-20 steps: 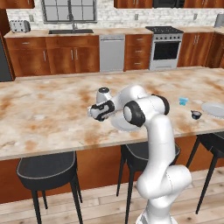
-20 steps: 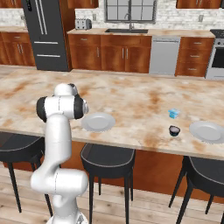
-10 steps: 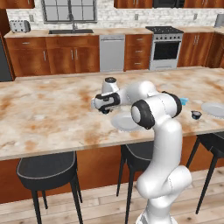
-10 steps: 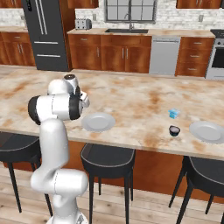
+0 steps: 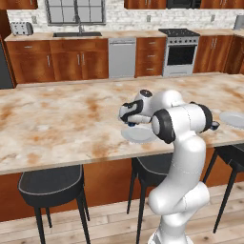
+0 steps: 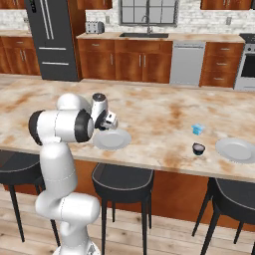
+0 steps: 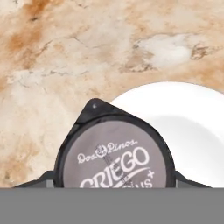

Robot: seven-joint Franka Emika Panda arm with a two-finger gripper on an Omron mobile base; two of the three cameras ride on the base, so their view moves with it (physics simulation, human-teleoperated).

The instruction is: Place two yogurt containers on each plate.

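We get flat, even rendered light, bright all over, no obvious source. The counter (image 5: 71, 124) barely shows shadows and no glare. Base views are soft and low-res, far cabinets (image 6: 129, 60) a bit mushy. Up close the cup lid (image 7: 114, 157) lettering reads clearly but pixelated, no edge warping.

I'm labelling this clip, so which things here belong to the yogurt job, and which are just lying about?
Job: dark yogurt cup in the gripper; near plate; far plate; dark cup; light blue cup.

Lying about: toaster; stools; stove.
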